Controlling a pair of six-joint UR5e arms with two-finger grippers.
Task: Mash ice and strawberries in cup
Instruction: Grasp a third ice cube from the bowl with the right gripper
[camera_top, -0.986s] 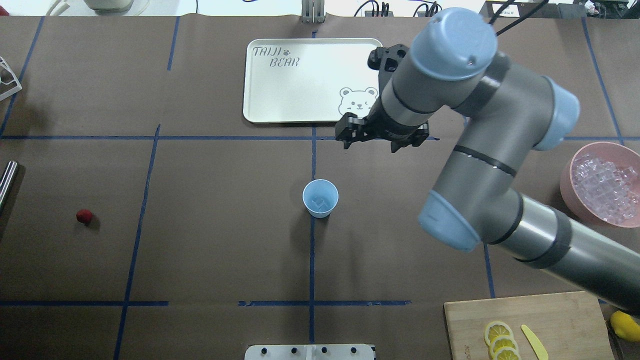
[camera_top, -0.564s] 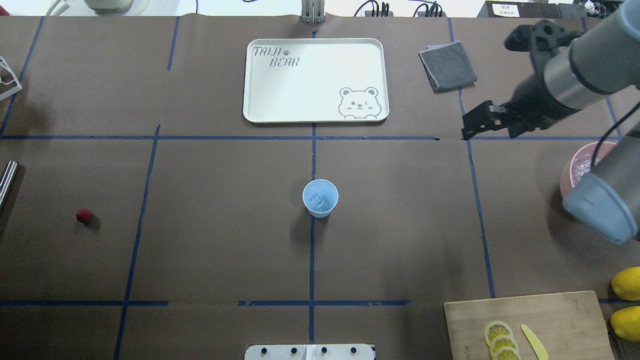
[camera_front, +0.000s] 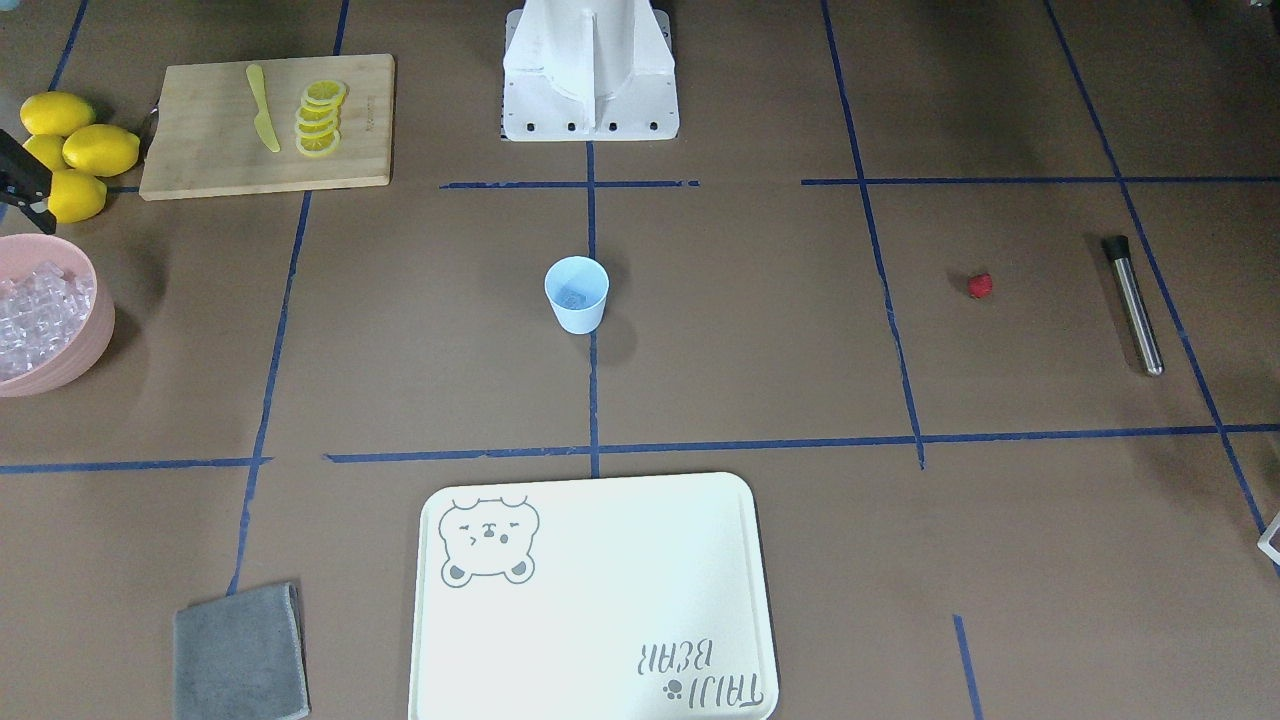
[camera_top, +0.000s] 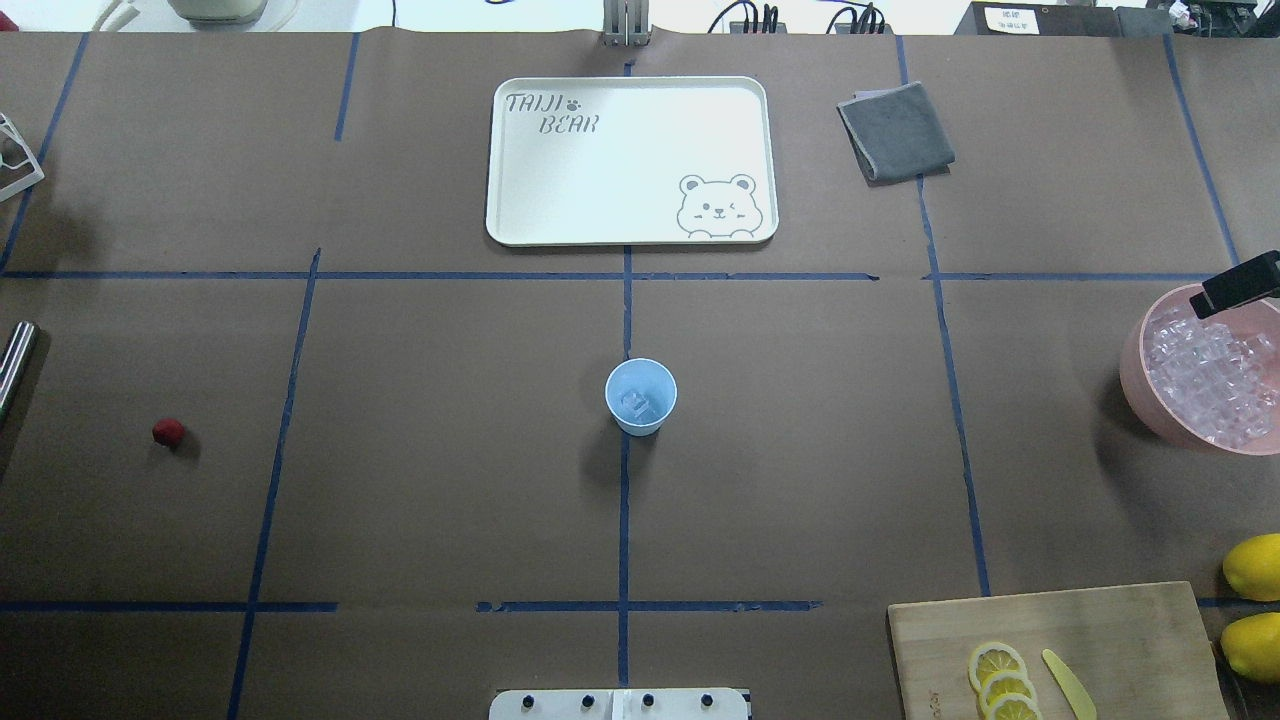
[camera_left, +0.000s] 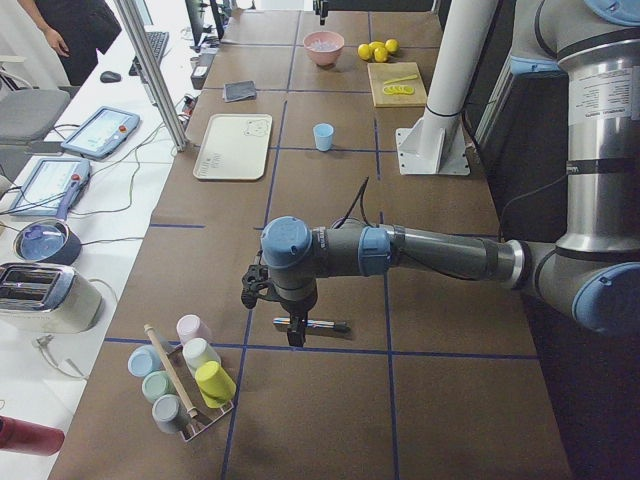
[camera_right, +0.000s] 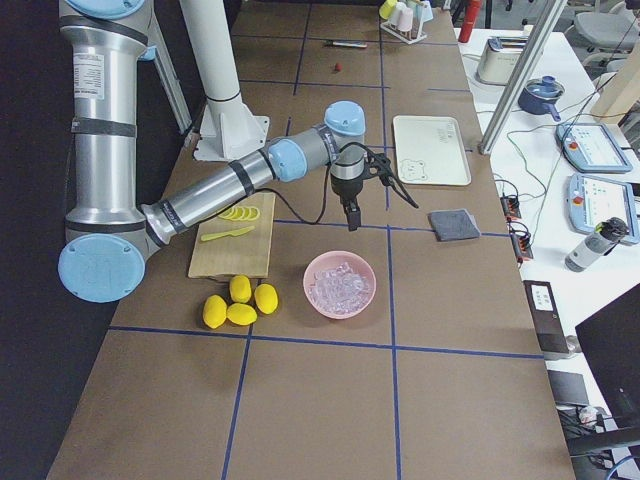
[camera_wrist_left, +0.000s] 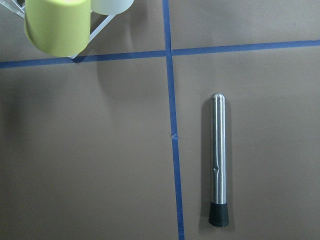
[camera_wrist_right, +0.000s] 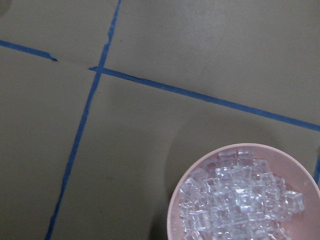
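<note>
Plainly one cup (camera_top: 641, 396), one strawberry (camera_top: 168, 432), four lemons (camera_front: 100, 149); both arms' jaws stand open.

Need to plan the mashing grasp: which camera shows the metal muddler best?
The left wrist-mounted view: the steel muddler lies whole and close, black tip included. Front-facing shows it whole but small; overhead catches only one end; side views show it small; the right wrist view misses it.
</note>
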